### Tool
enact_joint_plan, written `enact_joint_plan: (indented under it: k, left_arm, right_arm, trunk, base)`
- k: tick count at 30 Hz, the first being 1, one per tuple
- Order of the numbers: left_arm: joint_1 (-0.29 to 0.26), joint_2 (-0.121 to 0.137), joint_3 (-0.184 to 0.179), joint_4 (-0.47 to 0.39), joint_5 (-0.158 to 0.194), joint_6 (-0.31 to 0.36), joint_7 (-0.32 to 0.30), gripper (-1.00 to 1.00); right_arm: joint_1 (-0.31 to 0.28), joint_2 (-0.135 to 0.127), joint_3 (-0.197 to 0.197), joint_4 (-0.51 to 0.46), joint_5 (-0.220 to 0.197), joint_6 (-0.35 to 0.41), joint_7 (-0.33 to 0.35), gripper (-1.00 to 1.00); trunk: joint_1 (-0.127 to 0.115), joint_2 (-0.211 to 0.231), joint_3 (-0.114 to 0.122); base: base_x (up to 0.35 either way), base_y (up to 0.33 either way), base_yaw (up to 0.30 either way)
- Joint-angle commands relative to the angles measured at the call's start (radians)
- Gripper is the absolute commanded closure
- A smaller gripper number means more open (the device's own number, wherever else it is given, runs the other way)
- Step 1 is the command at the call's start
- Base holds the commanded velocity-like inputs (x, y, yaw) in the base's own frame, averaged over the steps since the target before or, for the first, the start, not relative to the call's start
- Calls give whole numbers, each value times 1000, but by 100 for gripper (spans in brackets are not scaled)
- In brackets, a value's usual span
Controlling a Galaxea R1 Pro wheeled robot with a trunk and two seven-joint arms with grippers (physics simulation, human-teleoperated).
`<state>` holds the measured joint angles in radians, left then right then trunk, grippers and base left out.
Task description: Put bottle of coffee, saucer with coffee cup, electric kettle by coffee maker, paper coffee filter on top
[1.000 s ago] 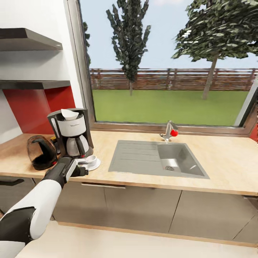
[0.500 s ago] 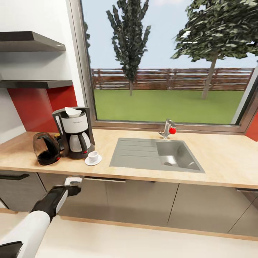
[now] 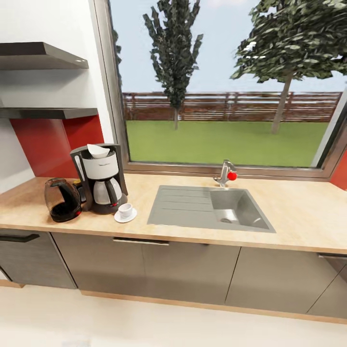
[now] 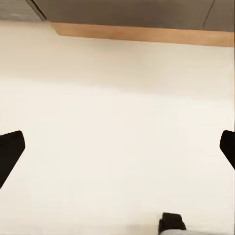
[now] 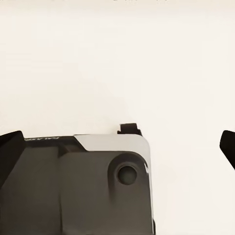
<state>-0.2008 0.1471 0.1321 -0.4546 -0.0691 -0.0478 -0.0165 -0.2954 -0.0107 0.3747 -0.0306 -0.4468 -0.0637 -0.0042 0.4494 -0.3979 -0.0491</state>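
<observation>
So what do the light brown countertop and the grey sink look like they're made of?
The light brown countertop looks like pale wood or wood laminate: faint grain, matte. The grey rectangular sink looks like brushed steel, possibly composite: dull sheen, ribbed drainer.

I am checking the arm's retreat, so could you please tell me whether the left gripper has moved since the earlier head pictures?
Yes. It was level with the countertop edge by the saucer, then dropped before the cabinet fronts; now it points at the floor.

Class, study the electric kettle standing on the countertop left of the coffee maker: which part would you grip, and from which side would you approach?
Grip the electric kettle by its dark handle on the right side. Probably come from above and the front: the coffee maker crowds its right side, the wall stands behind.
</observation>
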Motion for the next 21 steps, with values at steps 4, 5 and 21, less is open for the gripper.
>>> enact_joint_plan:
  k: [4, 5, 21]
  left_arm:
    - [17, -1, 5, 119, -12, 3, 4, -100]
    - [19, -6, 2, 144, -14, 11, 4, -100]
    - [20, 2, 3, 282, -15, 143, 76, -100]
  right_arm:
    - [-1, 0, 8, -1, -11, -2, 0, -100]
    - [-1, 0, 8, 0, -10, -2, 0, -100]
    - [-1, -3, 11, 2, -5, -1, 0, -100]
  trunk:
    - [1, -2, -2]
    - [1, -2, -2]
    - [1, -2, -2]
  base:
    - [0, 0, 0]
    - [0, 0, 0]
    - [0, 0, 0]
